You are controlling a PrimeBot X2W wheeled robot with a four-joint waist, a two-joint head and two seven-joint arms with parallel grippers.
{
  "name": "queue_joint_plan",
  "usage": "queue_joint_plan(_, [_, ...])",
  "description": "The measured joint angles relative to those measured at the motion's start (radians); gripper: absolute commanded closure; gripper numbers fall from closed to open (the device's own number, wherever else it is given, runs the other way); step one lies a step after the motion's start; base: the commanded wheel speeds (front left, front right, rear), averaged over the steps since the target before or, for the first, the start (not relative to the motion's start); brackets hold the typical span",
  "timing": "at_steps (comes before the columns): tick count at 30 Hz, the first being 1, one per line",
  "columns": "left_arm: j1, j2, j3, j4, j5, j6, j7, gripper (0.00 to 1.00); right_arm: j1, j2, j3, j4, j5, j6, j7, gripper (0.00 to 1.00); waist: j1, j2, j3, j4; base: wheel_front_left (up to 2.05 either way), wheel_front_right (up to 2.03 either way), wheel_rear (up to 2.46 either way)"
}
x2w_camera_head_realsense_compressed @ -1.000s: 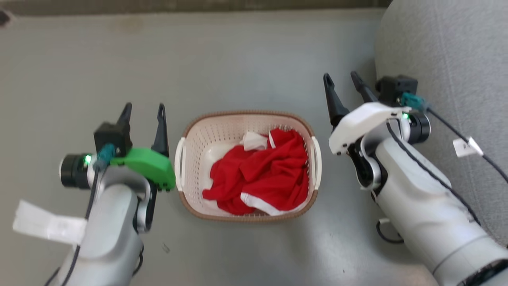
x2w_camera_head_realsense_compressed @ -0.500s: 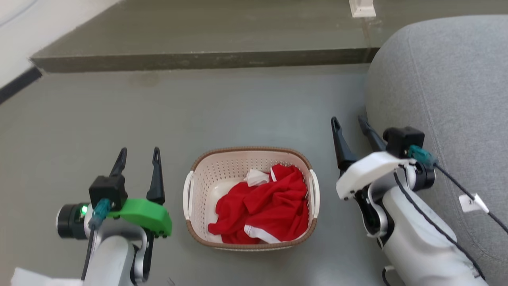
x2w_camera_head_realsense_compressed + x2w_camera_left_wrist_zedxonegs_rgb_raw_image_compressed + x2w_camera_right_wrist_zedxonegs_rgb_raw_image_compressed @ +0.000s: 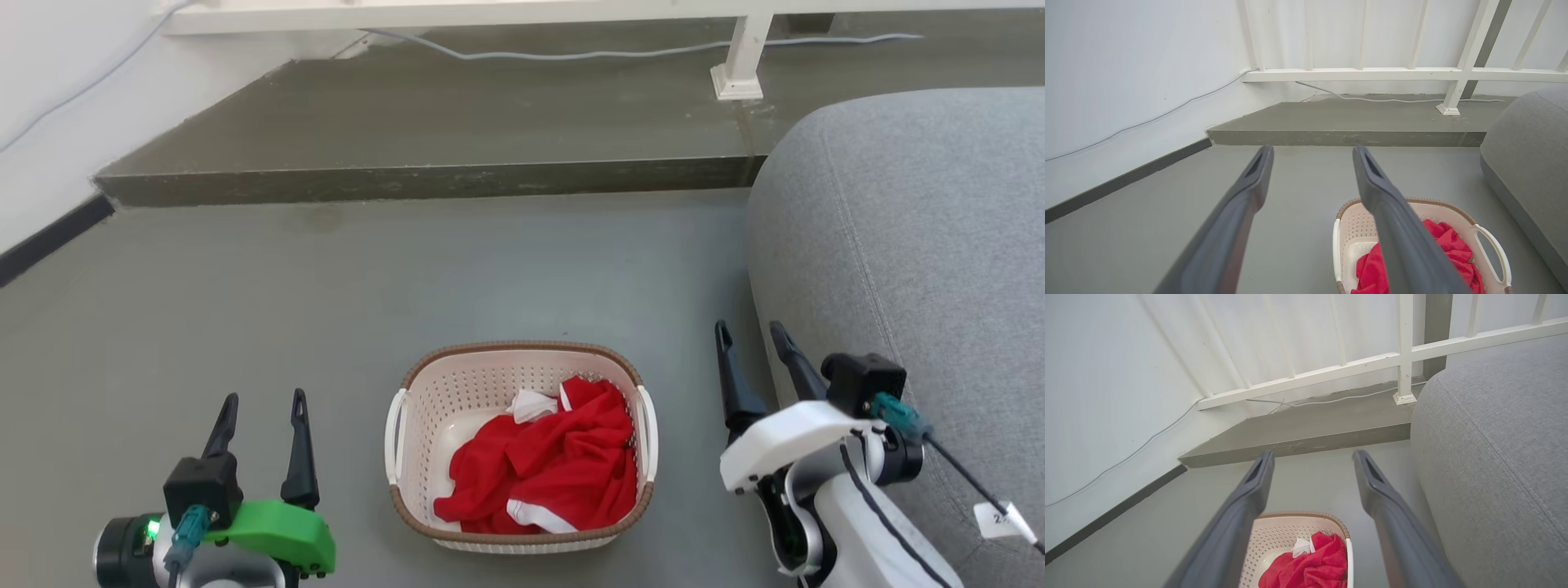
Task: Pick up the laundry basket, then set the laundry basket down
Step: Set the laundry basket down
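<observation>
**Head camera tilted up, both grippers eased away from the laundry basket (image 3: pixel 482 384)**

Since a second ago your head view has lifted, so the raised step (image 3: pixel 424 175) beyond the basket now shows. That shift is the camera's, not the basket's. Both arms have also drawn outward from the basket.

Left of the basket, your left gripper (image 3: pixel 264 398) has its fingers spread wide with nothing between them, clear of the left handle (image 3: pixel 396 437). The basket stands upright on the floor (image 3: pixel 408 269), with a red garment (image 3: pixel 547 474) heaped toward its right side. Right of the basket, your right gripper (image 3: pixel 748 327) is likewise spread and empty, between the right handle (image 3: pixel 651 433) and the grey sofa (image 3: pixel 898 245).

One hand flanking each handle suits a two-handed carry. With both hands free and the basket grounded, I judge it either set down or not yet lifted.
</observation>
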Motion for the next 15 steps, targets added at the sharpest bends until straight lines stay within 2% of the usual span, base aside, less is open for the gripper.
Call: queue_joint_plan(15, [0.087, -0.021, 0.022, -0.076, 0.010, 0.000, 0.000, 0.00, 0.106, 0.023, -0.011, -0.078, -0.044, 0.000, 0.000, 0.00, 0.0000, 0.0000, -0.028, 0.005, 0.00, 0.00, 0.00])
